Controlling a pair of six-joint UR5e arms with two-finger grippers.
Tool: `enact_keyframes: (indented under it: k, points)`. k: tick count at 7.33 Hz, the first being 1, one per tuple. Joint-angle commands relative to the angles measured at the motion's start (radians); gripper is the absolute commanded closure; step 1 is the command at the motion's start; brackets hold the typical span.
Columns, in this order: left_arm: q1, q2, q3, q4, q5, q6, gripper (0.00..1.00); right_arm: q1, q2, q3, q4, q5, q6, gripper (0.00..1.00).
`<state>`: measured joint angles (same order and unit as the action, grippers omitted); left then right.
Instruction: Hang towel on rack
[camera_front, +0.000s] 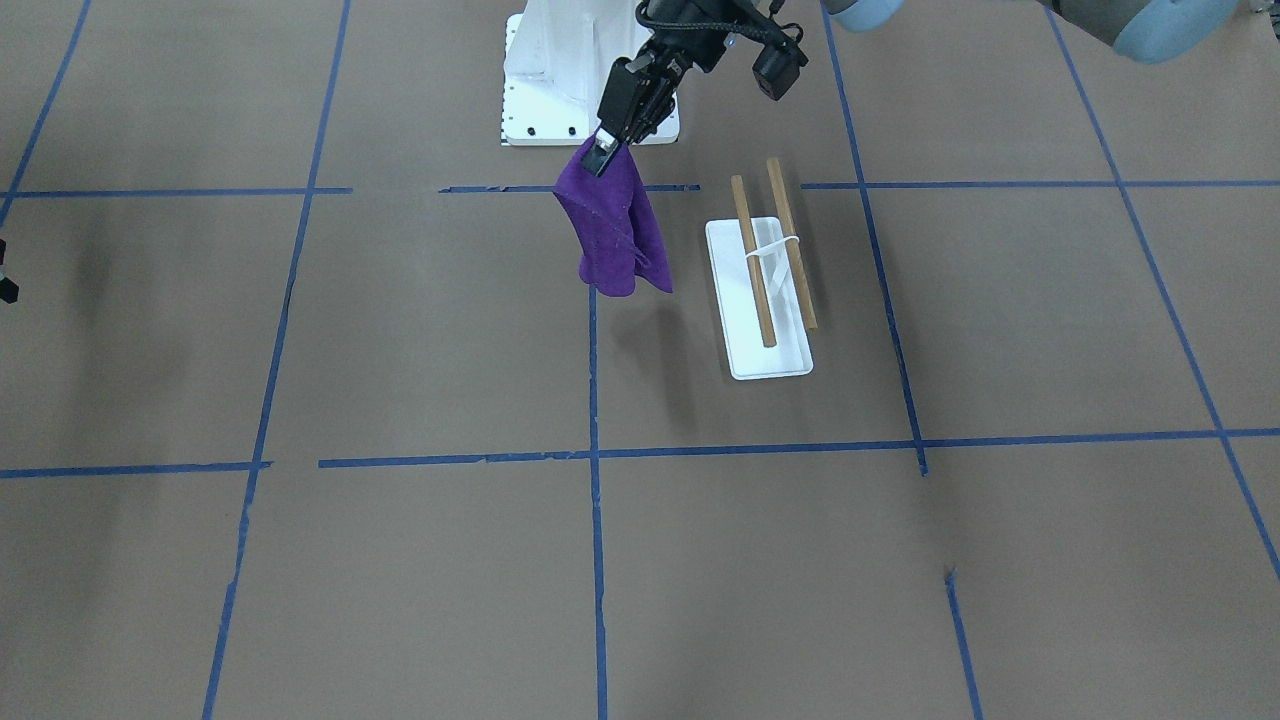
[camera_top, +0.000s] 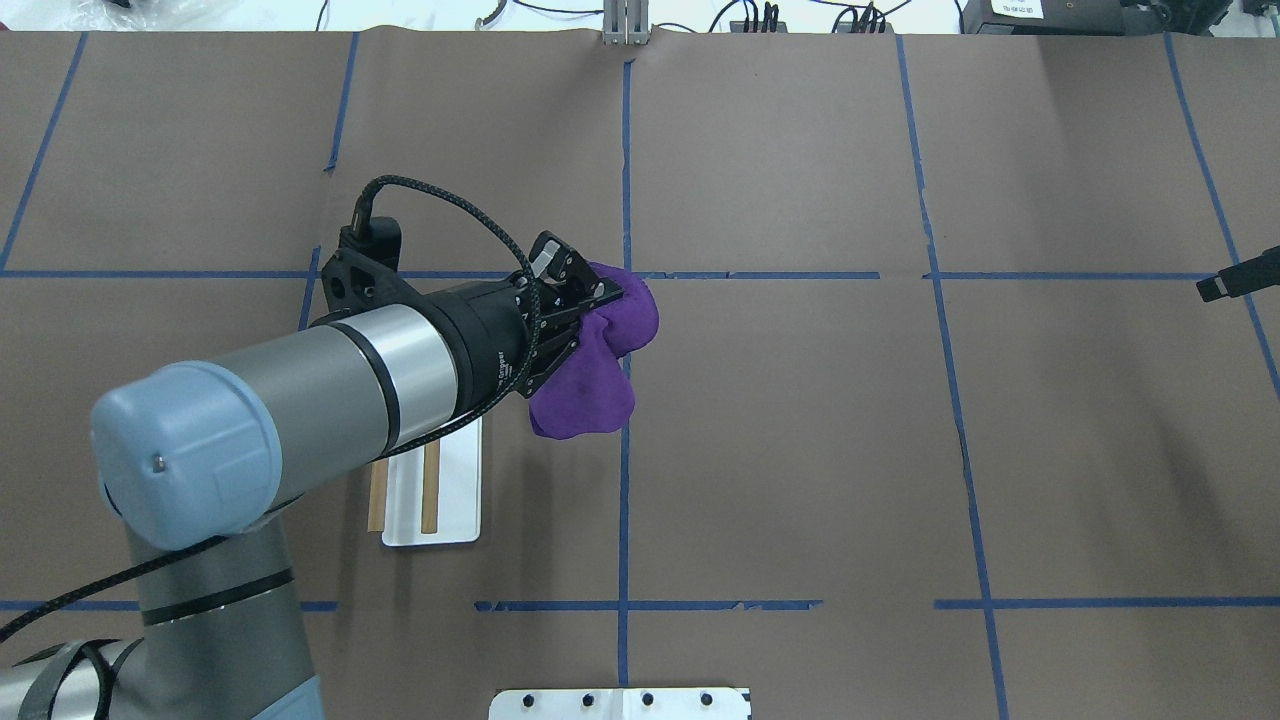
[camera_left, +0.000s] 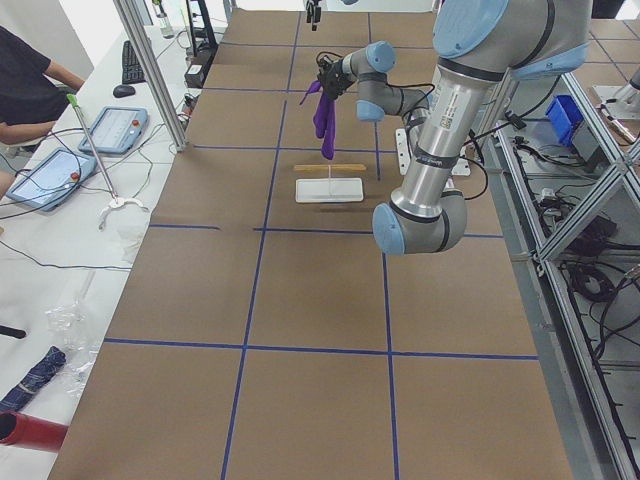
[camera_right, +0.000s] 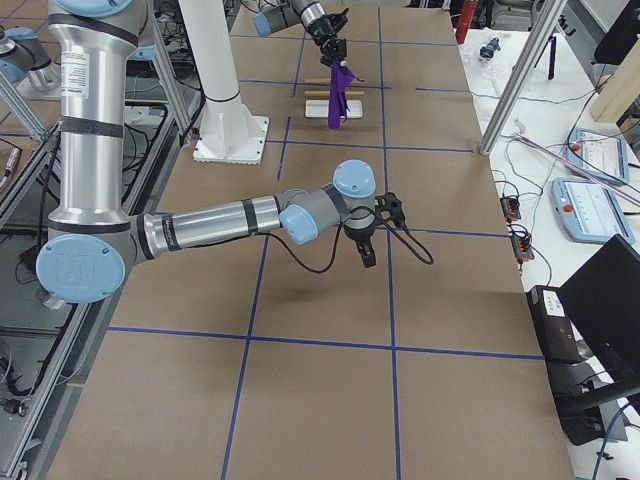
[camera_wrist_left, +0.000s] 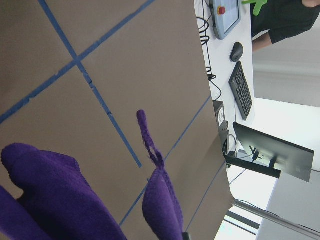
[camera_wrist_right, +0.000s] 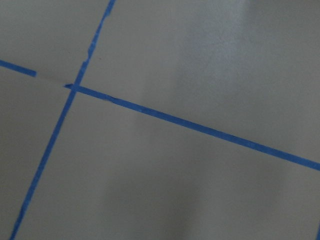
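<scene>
Purple towel (camera_front: 612, 230) hangs from the left gripper (camera_front: 603, 158), beside the rack (camera_front: 761, 300)

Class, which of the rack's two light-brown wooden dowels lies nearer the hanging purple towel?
The dowel toward the table's centre line, on the robot's right; the other dowel lies beyond it from the purple towel.

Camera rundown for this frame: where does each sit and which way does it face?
Front-facing: across the table, facing the robot; left tool holds the towel, off the rack.
Overhead: behind the robot, looking forward-down; left arm at left.
Exterior left: table's left end; left arm near.
Exterior right: opposite end; right arm, right tool near.
Left wrist: along the towel toward a keyboard.
Right wrist: down at tape; no tool shows.
Shared: exteriors all show towel, rack.
</scene>
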<state>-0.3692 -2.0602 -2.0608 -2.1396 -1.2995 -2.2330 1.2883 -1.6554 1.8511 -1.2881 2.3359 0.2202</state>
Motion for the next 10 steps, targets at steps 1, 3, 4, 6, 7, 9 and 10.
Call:
enact_keyframes:
  k: [1,3,4,6,7,9,10]
  points:
    - [0.058,0.06,-0.044,0.129,0.144,0.006,1.0,0.069,0.002,0.0,-0.23,-0.01,-0.207,0.0]
    - [0.058,0.075,-0.17,0.399,0.144,0.006,1.0,0.1,-0.009,0.006,-0.306,-0.016,-0.278,0.0]
    - [0.058,0.125,-0.243,0.458,0.143,0.003,1.0,0.095,-0.026,0.005,-0.306,-0.016,-0.279,0.0]
    - [0.056,0.246,-0.275,0.477,0.14,-0.002,1.0,0.095,-0.024,-0.009,-0.307,-0.007,-0.26,0.0]
    - [0.055,0.291,-0.275,0.477,0.138,-0.002,1.0,0.095,-0.026,-0.01,-0.304,-0.006,-0.26,0.0]
    - [0.046,0.414,-0.271,0.477,0.138,-0.002,1.0,0.095,-0.026,-0.013,-0.303,-0.015,-0.262,0.0]
    - [0.041,0.458,-0.259,0.477,0.138,0.004,1.0,0.095,-0.021,-0.012,-0.3,-0.015,-0.262,0.0]
